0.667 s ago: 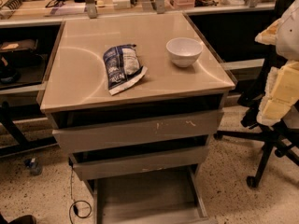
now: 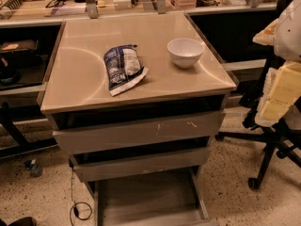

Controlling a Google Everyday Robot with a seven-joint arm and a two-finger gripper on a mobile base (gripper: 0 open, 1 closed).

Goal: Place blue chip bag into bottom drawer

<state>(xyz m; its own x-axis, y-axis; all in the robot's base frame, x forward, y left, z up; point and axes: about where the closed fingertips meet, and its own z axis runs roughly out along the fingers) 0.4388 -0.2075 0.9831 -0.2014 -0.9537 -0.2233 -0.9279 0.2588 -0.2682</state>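
The blue chip bag (image 2: 123, 68) lies flat on the beige cabinet top (image 2: 80, 86), left of centre, white print facing up. The bottom drawer (image 2: 146, 199) is pulled out at the foot of the cabinet, and its flat floor shows bare. My arm and gripper (image 2: 280, 91) show as white and cream shapes at the right edge. They hang beside the cabinet, well to the right of the bag, and touch nothing.
A white bowl (image 2: 185, 52) stands on the top to the right of the bag. Two scuffed drawers (image 2: 141, 133) sit slightly open above the bottom one. An office chair base (image 2: 268, 149) is on the floor at right. Cluttered desks run along the back.
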